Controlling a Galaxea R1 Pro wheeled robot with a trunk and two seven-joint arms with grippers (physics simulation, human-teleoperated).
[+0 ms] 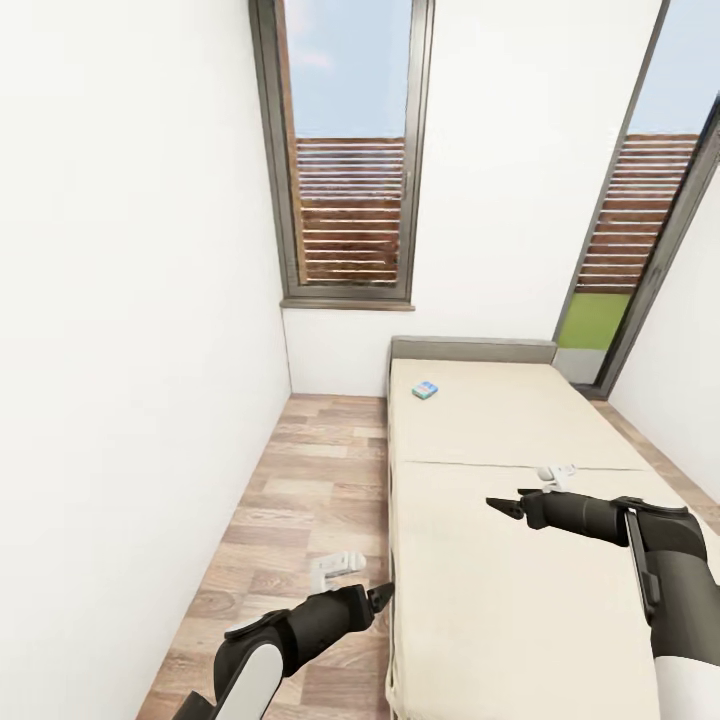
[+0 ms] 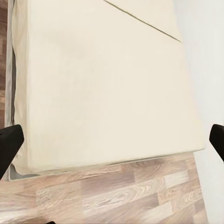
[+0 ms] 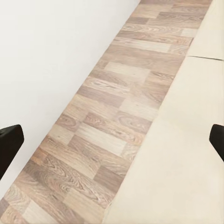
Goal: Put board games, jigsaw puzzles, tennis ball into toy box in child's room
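One board game [image 1: 425, 390], a small teal-blue flat box, lies on the bed [image 1: 500, 610] near the grey headboard [image 1: 472, 350]. My right gripper [image 1: 505, 508] hovers open over the middle of the mattress, well short of the box. My left gripper [image 1: 382, 597] hangs open beside the bed's left edge, above the floor. In the left wrist view the dark fingertips [image 2: 9, 144] stand wide apart over the cream mattress [image 2: 107, 84]. In the right wrist view the fingertips [image 3: 8, 142] are also wide apart, over floor and bed edge. Neither gripper holds anything.
A white wall [image 1: 130, 350] runs along the left, leaving a narrow strip of wood-plank floor [image 1: 300, 500] between it and the bed. Two tall windows [image 1: 350, 150] with a wooden fence outside stand behind the bed. Another white wall [image 1: 690, 330] closes the right side.
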